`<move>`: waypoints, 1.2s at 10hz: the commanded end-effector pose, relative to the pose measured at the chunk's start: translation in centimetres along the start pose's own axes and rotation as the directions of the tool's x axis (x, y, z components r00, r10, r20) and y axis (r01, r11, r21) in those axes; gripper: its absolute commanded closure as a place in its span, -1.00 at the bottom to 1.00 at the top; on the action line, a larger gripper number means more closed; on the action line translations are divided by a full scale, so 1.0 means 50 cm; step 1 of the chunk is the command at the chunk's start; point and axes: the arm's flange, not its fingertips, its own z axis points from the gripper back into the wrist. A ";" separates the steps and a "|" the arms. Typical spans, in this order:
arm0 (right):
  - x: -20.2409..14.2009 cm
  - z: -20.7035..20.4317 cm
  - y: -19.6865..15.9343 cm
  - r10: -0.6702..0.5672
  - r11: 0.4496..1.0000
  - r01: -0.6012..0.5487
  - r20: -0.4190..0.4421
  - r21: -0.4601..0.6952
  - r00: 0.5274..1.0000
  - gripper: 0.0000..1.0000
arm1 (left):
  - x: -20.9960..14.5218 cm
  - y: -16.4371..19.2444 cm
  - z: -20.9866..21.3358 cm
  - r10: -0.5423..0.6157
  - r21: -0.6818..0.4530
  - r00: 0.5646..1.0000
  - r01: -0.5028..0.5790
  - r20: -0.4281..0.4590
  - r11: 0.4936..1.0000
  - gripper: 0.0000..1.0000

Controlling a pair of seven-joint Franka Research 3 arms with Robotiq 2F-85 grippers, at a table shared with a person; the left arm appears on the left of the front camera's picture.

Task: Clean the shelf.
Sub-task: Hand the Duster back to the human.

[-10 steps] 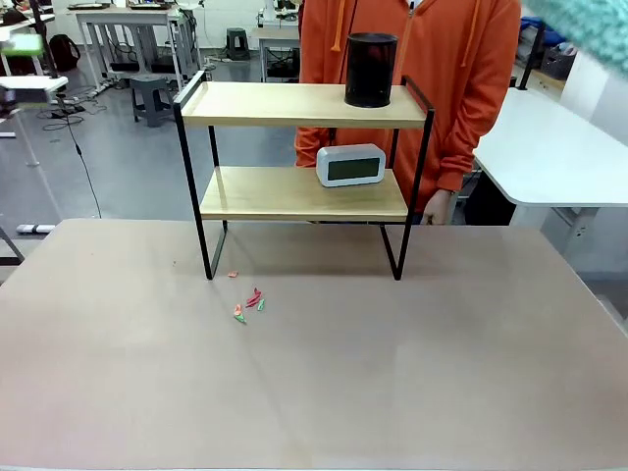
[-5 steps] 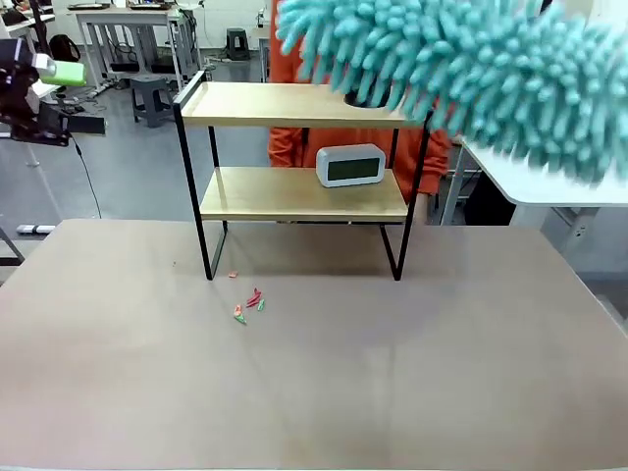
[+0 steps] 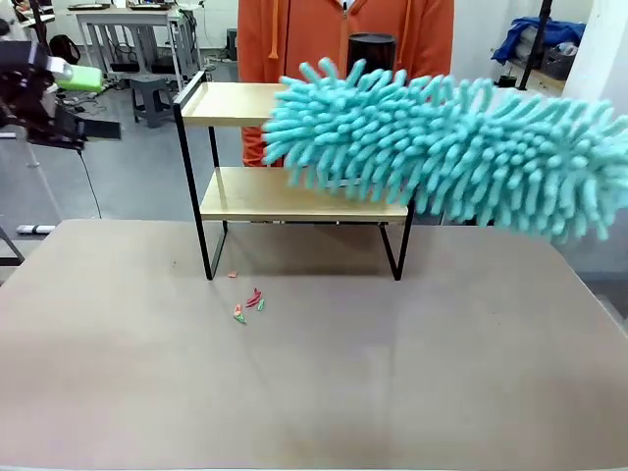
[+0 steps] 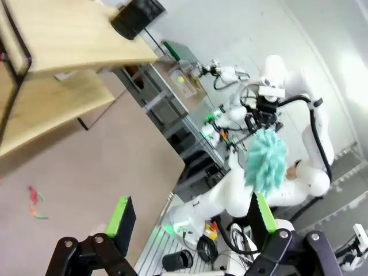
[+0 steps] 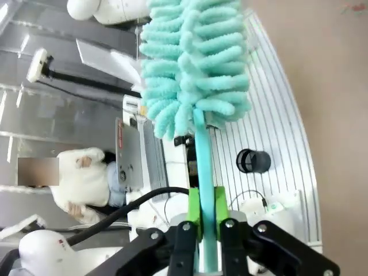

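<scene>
The shelf [image 3: 235, 103] stands at the table's far side, two light boards in a black frame. A black cup [image 3: 371, 44] sits on its top board. A fluffy teal duster [image 3: 451, 147] hangs in front of the shelf's right half and hides part of both boards. My right gripper [image 5: 206, 214] is shut on the duster's teal handle [image 5: 202, 155], with the head [image 5: 195, 63] beyond it. My left gripper [image 4: 191, 215] is open and holds nothing. It hovers high at the far left [image 3: 78, 80], away from the shelf [image 4: 63, 40].
A person in an orange hoodie [image 3: 304, 29] stands right behind the shelf. Small red and green scraps [image 3: 250, 304] lie on the table [image 3: 314, 392] near the shelf's front left leg. Other tables and stools stand farther back.
The duster has swung down and leftward across the front view, now covering the shelf's right half. The person has stepped to the left. My left gripper has moved sideways.
</scene>
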 end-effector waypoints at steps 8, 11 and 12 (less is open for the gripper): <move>0.158 -0.110 -0.070 0.010 0.996 0.017 -0.299 0.087 0.954 0.75 | -0.142 -0.097 -0.251 -0.084 -0.302 0.880 -0.070 -0.468 0.951 -1.00; 0.147 -0.104 -0.077 0.005 0.995 0.024 -0.283 0.098 0.959 0.75 | -0.197 -0.116 -0.308 -0.121 -0.325 0.836 -0.072 -0.535 0.943 -1.00; 0.143 -0.098 -0.078 0.000 0.995 0.027 -0.273 0.095 0.962 0.75 | -0.213 -0.118 -0.319 -0.131 -0.331 0.817 -0.077 -0.561 0.940 -1.00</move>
